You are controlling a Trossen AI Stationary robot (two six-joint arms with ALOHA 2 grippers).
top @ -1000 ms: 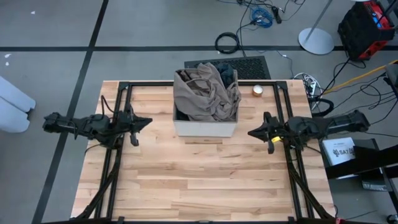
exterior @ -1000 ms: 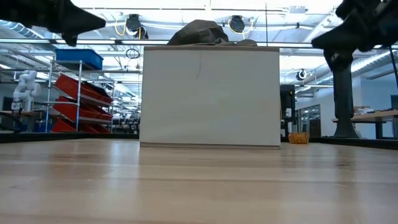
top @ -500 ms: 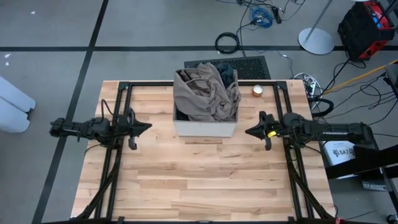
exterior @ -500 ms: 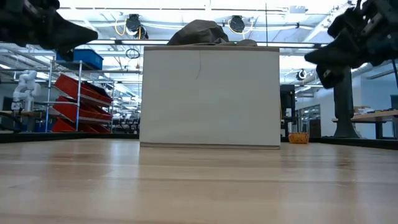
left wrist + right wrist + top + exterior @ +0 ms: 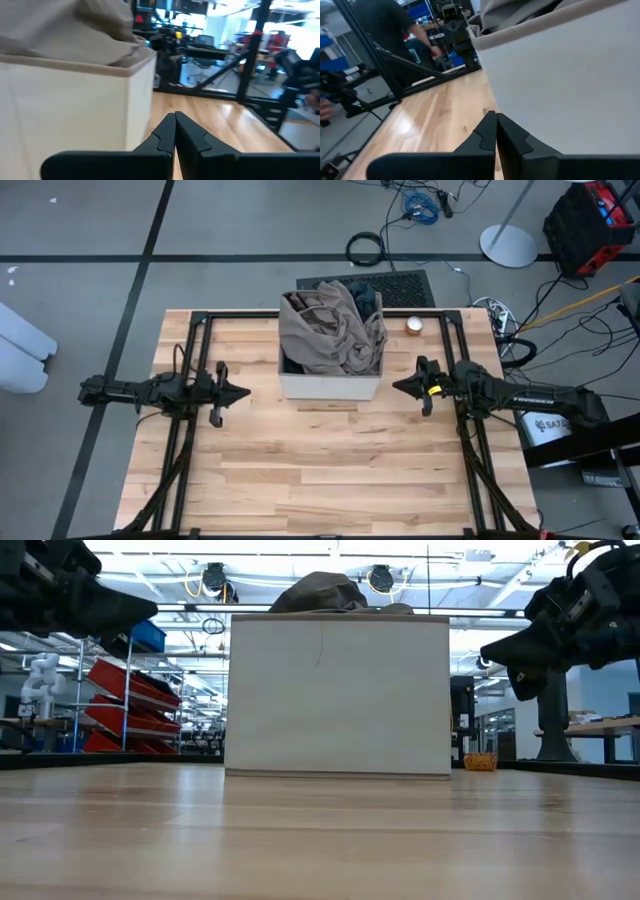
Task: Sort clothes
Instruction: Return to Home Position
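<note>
Left gripper point(image 5: 238, 392) closed, empty | right gripper point(image 5: 398, 388) closed, empty | crumpled taupe-brown garment point(image 5: 325, 330) topped white fabric bin point(image 5: 330, 388) — withdrawal best kept level, clear of its walls.

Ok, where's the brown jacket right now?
High view: the brown jacket is piled in the white organizer at the table's back centre, between the left gripper and right gripper, touching neither.

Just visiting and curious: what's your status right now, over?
Left gripper, right gripper: jaws shut, empty, flanking box. Clothes piled in box, brown piece on top. Nothing blocking the arms.
</note>
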